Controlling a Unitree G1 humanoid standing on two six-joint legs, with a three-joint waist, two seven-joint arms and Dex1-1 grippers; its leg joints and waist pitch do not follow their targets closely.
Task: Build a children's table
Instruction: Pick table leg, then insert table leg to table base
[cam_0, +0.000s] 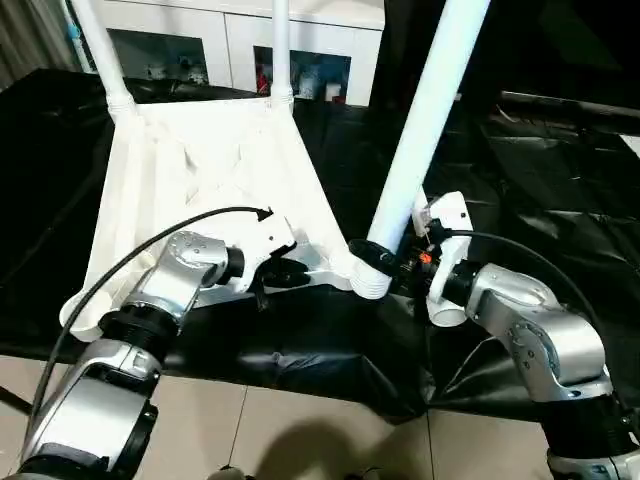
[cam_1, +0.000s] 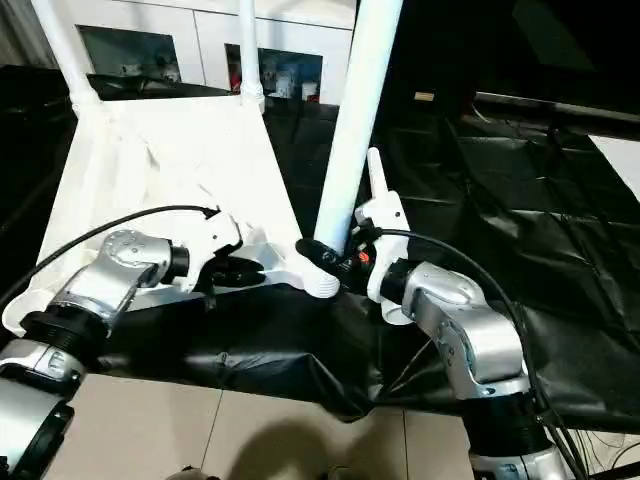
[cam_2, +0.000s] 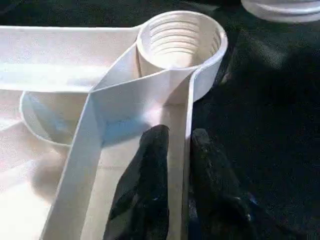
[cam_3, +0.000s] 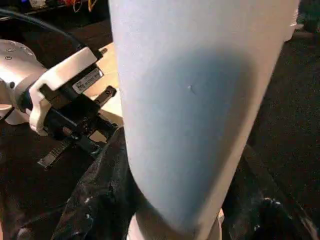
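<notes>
The children's table top (cam_0: 200, 170) lies upside down on black cloth, ribbed underside up. Two white legs (cam_0: 100, 50) (cam_0: 280, 45) stand upright in its far corner sockets. A third leg (cam_0: 425, 120) leans over the near right corner, and its ribbed end (cam_0: 372, 272) hangs in the air just beside the empty threaded socket (cam_2: 180, 40). My right gripper (cam_0: 400, 262) is shut on this leg low down, one black finger on each side of the tube (cam_3: 200, 110). My left gripper (cam_2: 179, 134) is shut on the top's thin rim wall close to that socket.
Black cloth (cam_0: 520, 190) covers the work surface, and pale floor tiles (cam_0: 300, 430) show past its near edge. A white glass-door cabinet (cam_0: 240, 40) stands behind the table top. A cable (cam_0: 150, 245) loops over my left forearm.
</notes>
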